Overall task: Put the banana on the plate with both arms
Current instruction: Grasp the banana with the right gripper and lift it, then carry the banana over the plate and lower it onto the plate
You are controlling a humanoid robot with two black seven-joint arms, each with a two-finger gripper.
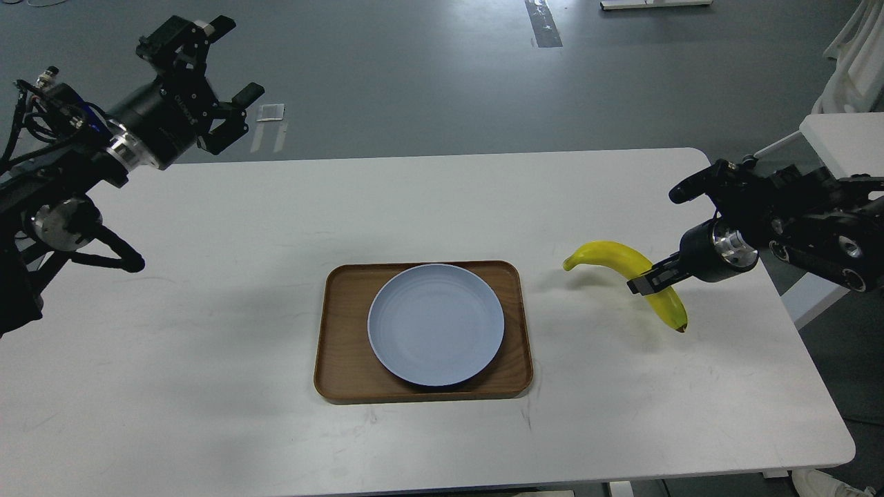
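The yellow banana (615, 257) hangs a little above the white table, to the right of the plate, with its shadow under it. My right gripper (648, 281) is shut on the banana's middle; one black finger lies across its front. The pale blue-grey plate (436, 324) lies empty on a brown wooden tray (343, 345) at the table's middle. My left gripper (233, 61) is open and empty, raised high beyond the table's far left corner, well away from plate and banana.
The white table (207, 414) has its right edge close behind my right arm. A second white table (846, 138) stands at the far right. A small white object (271, 112) lies on the grey floor behind.
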